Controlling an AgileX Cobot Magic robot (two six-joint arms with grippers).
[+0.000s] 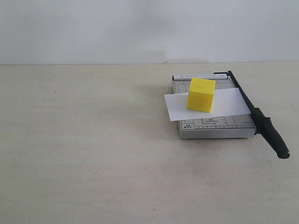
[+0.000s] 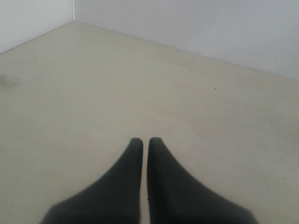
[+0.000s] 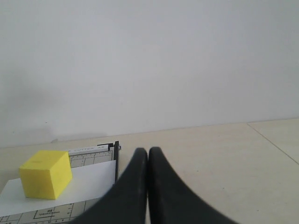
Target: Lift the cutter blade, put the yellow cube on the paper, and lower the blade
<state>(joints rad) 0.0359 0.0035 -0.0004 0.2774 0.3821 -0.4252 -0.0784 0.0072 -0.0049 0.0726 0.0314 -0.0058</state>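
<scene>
As left gripper [image 2: 145,139] and right gripper [image 3: 148,149] hang closed, empty, the stiff-looking cutter blade [image 1: 256,114] lies flat. Best hold, likely: its thick handle [image 1: 272,135], lower right.

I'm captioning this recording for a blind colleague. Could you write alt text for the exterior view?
A yellow cube sits on a white paper strip laid across a grey paper trimmer, right of centre on a pale table. The black cutter blade lies lowered along the trimmer's right edge, handle toward the camera. A plain white wall stands behind.
</scene>
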